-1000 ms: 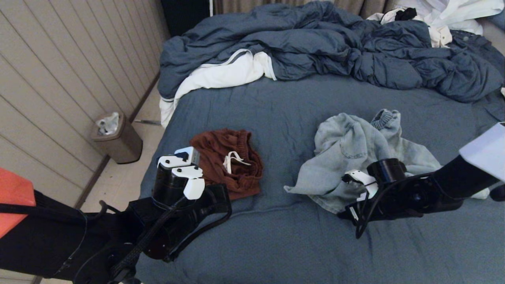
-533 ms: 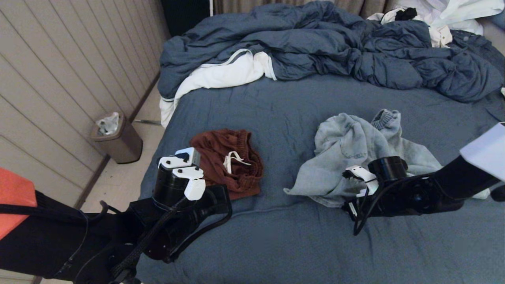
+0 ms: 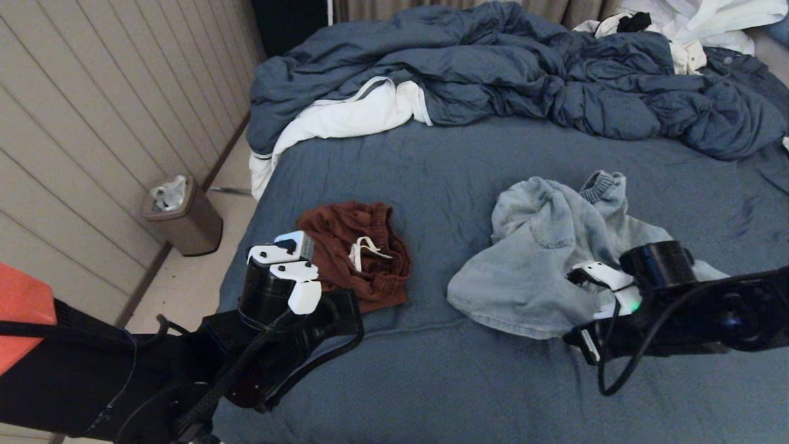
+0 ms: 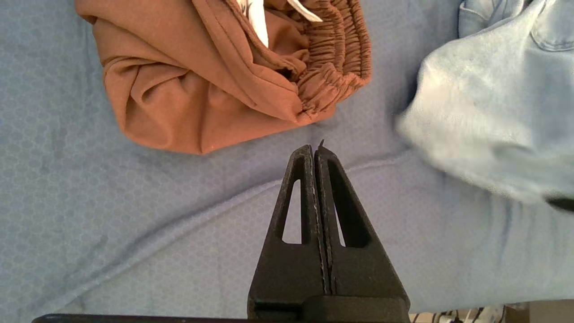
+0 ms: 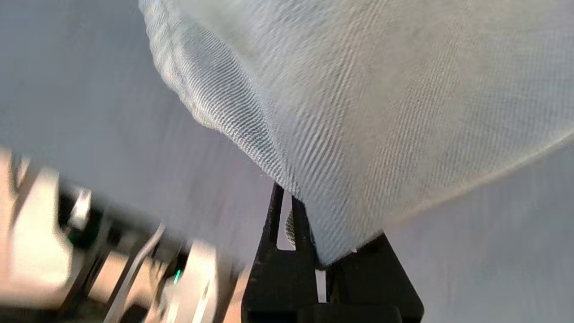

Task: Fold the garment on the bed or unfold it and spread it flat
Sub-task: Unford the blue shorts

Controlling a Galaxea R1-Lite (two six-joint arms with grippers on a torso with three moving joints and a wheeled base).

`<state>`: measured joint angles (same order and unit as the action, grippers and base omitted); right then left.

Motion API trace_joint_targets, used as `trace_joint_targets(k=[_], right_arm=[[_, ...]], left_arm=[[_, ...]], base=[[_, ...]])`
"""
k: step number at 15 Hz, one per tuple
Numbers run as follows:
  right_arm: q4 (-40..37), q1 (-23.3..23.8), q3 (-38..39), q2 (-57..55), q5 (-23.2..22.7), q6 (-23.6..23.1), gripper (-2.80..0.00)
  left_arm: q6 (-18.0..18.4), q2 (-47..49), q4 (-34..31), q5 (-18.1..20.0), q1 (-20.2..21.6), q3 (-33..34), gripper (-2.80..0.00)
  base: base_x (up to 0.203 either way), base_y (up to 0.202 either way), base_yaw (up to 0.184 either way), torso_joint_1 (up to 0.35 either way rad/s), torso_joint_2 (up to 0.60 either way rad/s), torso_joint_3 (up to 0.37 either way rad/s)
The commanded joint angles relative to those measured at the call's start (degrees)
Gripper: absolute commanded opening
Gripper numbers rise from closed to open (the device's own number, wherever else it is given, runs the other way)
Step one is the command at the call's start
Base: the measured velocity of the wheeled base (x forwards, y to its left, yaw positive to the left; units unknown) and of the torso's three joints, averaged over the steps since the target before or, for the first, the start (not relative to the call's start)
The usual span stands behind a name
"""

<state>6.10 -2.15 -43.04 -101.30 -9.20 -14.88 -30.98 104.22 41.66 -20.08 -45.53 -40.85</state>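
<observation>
Right gripper (image 5: 309, 251) clamps the pale denim shorts (image 3: 542, 265) by an edge, ready to spread them on the bed (image 3: 431, 172); left gripper (image 4: 316, 152) hangs closed, empty, near the rust shorts (image 4: 202, 89)

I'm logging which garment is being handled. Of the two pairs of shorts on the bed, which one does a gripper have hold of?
The pale denim shorts: the right gripper is shut on their edge. The rust-brown shorts lie untouched beside the shut left gripper.

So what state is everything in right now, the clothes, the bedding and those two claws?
Pale denim shorts: crumpled, one edge pinched and lifted.
Right gripper: shut on the denim.
Left gripper: shut, empty, above the sheet.
Rust-brown shorts: bunched up, untouched.
Duvet: rumpled.
Bed: sheet slightly wrinkled.
Bin: stuffed.
</observation>
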Motion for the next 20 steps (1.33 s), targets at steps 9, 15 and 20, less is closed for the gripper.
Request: trace_joint_targets(k=[9,15,20], right_arm=[[-27.69,14.51,4.31,11.34,-0.52,-2.61,-2.8],[-26.77,20.11,7.97,8.24,0.53,-3.26,-2.8],[-17.13,21.65,13.74,5.27,2.86,-3.99,-2.8]], left_arm=[[-0.14,0.37,0.18,0.39,-1.75,1.04,-2.8],[-0.14,1.24,0.26,0.4,-1.75,0.88,-2.8],[-0.22,1.16,0.27,0.39,-1.75,0.86,-2.8]], base=[[0.0,0.0,0.0,0.0,0.0,0.0],[0.0,0.0,0.0,0.0,0.0,0.0],[0.0,0.0,0.0,0.0,0.0,0.0]])
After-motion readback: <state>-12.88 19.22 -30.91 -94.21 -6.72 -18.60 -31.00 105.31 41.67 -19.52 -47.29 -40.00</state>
